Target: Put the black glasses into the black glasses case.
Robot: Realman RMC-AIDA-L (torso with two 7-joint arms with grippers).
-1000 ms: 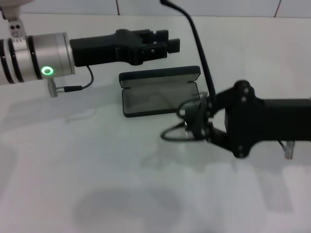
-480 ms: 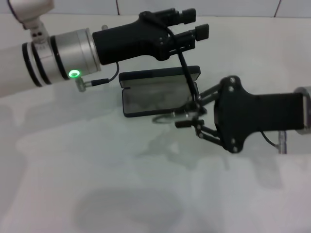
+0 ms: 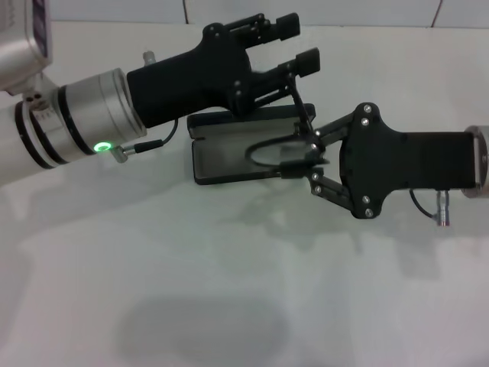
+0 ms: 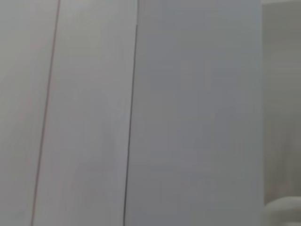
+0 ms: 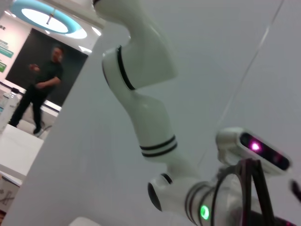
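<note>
White tabletop point(image 3: 229, 290) is filling the head view, with a tiled wall point(image 3: 367, 11) running along its far edge. The black glasses case point(image 3: 229, 157) is lying open near the middle of the table, its grey-lined tray facing up and its lid hinged back on the far side. The black glasses point(image 3: 269, 151) are being gripped by the right gripper point(image 3: 302, 157), whose fingers are clenched on the frame at the case's right end; one lens loop is being held over the tray, well above the lining. A temple arm point(image 5: 256, 188) is being shown close up in the right wrist view, in front of the left arm point(image 5: 155, 155). The left gripper point(image 3: 294, 47) is being held above the case's lid, its fingers spread apart and grasping nothing. Only pale wall panels point(image 4: 141, 113) are being shown by the left wrist view.
</note>
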